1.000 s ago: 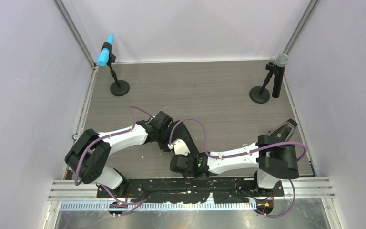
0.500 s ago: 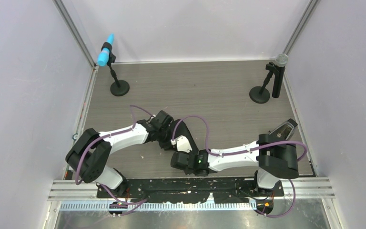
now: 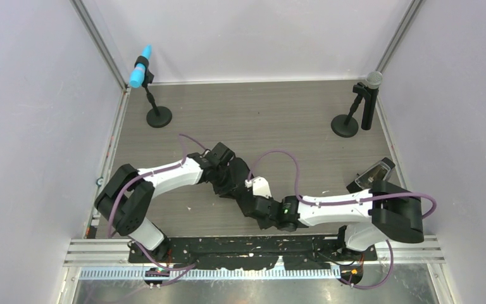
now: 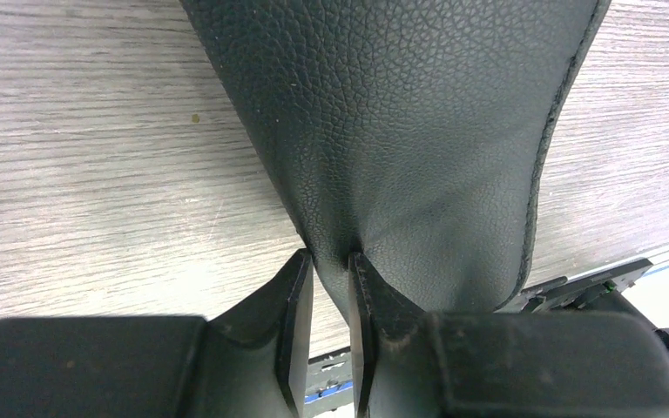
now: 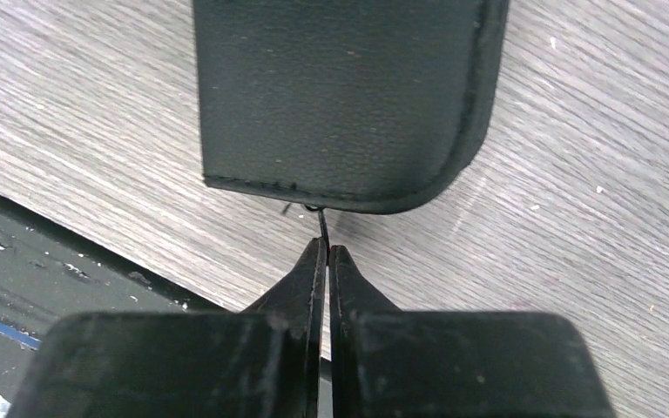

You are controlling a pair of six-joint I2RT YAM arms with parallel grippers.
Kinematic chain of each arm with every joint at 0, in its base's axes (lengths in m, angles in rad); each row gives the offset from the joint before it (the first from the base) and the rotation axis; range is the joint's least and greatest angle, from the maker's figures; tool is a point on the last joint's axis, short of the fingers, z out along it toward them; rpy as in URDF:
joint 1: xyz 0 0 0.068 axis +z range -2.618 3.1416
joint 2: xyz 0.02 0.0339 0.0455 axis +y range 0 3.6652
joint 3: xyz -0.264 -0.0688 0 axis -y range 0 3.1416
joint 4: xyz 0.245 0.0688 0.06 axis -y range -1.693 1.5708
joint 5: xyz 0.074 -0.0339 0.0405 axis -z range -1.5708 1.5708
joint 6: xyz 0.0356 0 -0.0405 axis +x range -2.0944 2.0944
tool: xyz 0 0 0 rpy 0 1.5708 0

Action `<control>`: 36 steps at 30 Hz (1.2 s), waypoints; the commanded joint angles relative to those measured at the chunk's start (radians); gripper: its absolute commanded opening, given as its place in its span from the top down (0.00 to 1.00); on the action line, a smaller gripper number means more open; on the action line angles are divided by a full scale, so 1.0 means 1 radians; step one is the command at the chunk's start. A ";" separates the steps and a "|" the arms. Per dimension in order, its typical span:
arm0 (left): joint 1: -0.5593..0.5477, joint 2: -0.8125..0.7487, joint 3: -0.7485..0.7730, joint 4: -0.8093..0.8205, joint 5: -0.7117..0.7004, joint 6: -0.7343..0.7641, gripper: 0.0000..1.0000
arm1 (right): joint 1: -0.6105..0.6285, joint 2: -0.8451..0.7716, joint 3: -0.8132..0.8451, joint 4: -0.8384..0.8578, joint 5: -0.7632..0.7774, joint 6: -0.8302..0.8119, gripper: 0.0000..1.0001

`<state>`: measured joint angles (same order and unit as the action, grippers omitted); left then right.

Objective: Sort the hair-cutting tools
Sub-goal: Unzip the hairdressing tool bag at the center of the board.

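The flat black zip case (image 3: 239,172) lies mid-table between my two grippers. My left gripper (image 3: 226,183) is shut on a fold of the case's leather-grain skin (image 4: 401,113), which bunches between its fingertips (image 4: 331,257). My right gripper (image 3: 253,204) is at the case's rounded near end (image 5: 340,96). It is shut (image 5: 327,248) on the thin black zip pull (image 5: 322,225) that sticks out of the case's edge. No scissors, comb or clips show in any view.
A microphone with a blue head (image 3: 142,73) stands on a round base (image 3: 159,118) at the back left. A grey-headed microphone (image 3: 372,79) stands at the back right. A small dark object (image 3: 376,172) lies by the right edge. The black rail (image 3: 259,247) runs along the near edge.
The right gripper has shifted to the right. The right wrist has swung right and its cable loop has risen.
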<state>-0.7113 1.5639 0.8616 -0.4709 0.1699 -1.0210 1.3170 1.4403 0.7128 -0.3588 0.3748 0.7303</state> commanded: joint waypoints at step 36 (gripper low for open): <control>0.090 -0.608 -0.491 0.070 -0.053 -0.260 0.39 | -0.012 0.262 0.297 0.255 -0.248 -0.159 0.95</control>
<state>-0.6231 0.9771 0.4042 -0.4484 0.0990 -1.2167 1.2999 1.6978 0.9745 -0.1612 0.1375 0.5766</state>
